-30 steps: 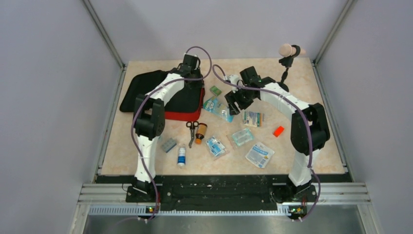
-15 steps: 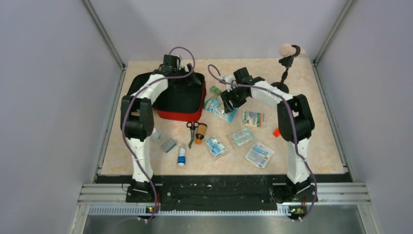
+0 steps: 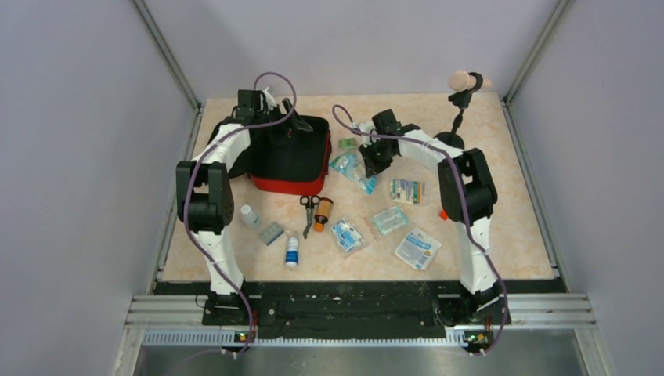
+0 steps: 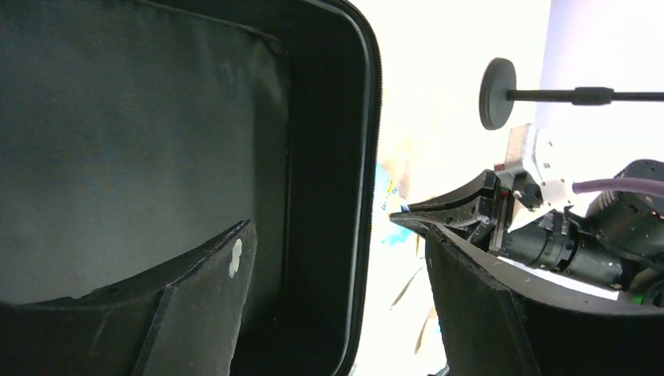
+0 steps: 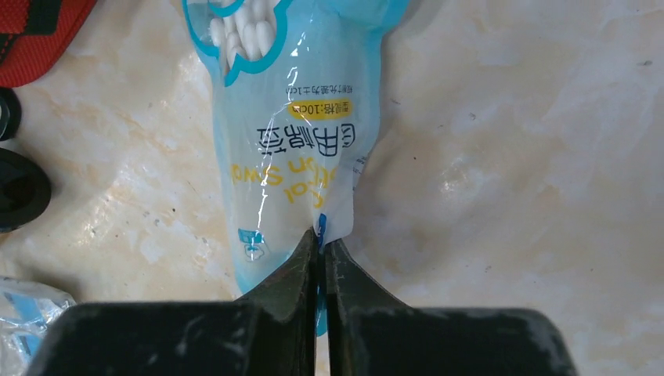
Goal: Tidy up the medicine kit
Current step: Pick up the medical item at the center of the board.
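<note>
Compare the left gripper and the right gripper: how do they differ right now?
The left gripper stands open and holds nothing; the right gripper is shut on an edge of the cotton swab packet. The left gripper faces the black lining of the medicine kit; the right gripper faces the table. Both have black fingers.

Covered and cropped
The left arm (image 3: 229, 147) covers part of the medicine kit (image 3: 297, 157); the swab packet (image 5: 297, 117) runs off the top edge.
</note>
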